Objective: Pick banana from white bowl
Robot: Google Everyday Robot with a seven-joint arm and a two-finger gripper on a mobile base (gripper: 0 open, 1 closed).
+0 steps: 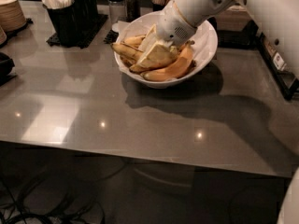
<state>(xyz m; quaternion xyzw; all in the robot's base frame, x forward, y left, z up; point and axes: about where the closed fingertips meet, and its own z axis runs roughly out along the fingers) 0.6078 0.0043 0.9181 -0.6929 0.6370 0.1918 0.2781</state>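
Observation:
The white bowl (208,48) stands at the back middle of the grey table, lined with white paper and holding several bananas. A long yellow banana (125,51) with brown freckles lies at the bowl's left side, its dark tip at the rim. A plumper orange-tinted banana (174,69) lies along the front. My gripper (155,52) reaches down from the upper right into the bowl. It rests among the bananas, closing around the long yellow one, and hides the middle of the pile.
A black caddy (70,17) with white packets stands at the back left, with dark shakers (124,1) beside it. A stack of tan plates (10,13) is at the far left. A dark box (236,24) sits behind the bowl on the right.

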